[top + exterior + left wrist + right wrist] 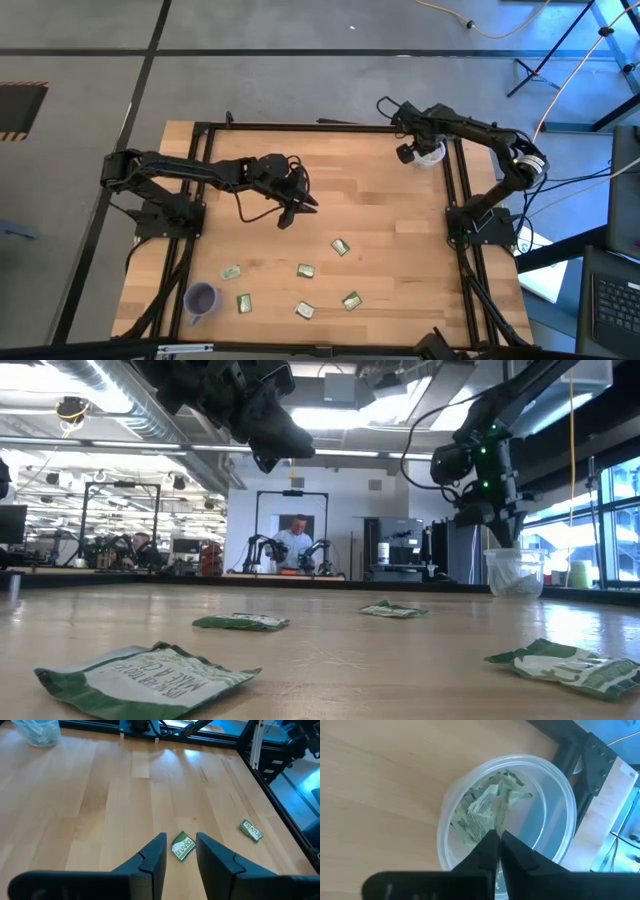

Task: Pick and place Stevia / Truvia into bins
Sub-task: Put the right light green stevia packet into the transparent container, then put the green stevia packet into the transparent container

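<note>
The right end effector (408, 153) hangs over the translucent white cup (507, 815) at the table's (390, 215) two o'clock corner; whether its nearly touching fingers (517, 857) pinch anything I cannot tell; the cup holds several crumpled Truvia sachets (485, 810). The left end effector (180, 865) hovers, released and empty, near the table's centre, above one sachet (183, 846); six sachets lie loose toward six o'clock. The purple cup (201, 298) stands at eight o'clock; its contents cannot be made out.
</note>
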Tool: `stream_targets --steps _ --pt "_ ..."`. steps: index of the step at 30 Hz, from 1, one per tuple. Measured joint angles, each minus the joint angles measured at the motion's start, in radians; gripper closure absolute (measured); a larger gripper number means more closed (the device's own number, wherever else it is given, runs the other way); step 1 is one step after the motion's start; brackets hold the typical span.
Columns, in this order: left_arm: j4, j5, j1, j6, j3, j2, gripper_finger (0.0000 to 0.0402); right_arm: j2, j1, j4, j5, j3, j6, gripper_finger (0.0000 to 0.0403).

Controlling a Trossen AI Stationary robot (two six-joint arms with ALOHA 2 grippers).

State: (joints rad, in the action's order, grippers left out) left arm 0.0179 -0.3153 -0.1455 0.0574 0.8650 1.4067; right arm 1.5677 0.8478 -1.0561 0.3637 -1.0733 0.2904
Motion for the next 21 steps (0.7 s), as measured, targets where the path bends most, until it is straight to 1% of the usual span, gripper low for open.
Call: stream_targets --steps 4,8,12,14,16,19,21 --pt "0.000 0.000 0.001 0.000 0.000 0.000 0.0303 -0.004 0.000 -0.005 0.000 0.000 0.001 0.0357" --pt "0.000 0.000 0.002 0.000 0.000 0.000 0.0303 -0.019 0.000 -0.021 0.004 0.000 0.008 0.0321" --pt "0.017 -0.001 0.004 0.000 0.000 0.021 0.0304 -0.103 -0.014 -0.058 0.047 0.001 0.049 0.0296" --pt "0.017 -0.011 0.009 -0.011 -0.002 0.049 0.0304 -0.171 -0.047 -0.056 0.050 0.001 0.079 0.0291" --pt "0.052 -0.021 0.019 -0.032 -0.001 0.087 0.0304 -0.243 -0.095 -0.051 0.047 0.001 0.106 0.0290" --pt "0.117 -0.044 0.033 -0.037 0.002 0.156 0.0304 -0.343 -0.195 -0.025 0.046 0.001 0.129 0.0290" --pt "0.123 -0.061 0.041 -0.053 0.030 0.207 0.0304 -0.404 -0.271 0.000 0.047 0.001 0.149 0.0289"
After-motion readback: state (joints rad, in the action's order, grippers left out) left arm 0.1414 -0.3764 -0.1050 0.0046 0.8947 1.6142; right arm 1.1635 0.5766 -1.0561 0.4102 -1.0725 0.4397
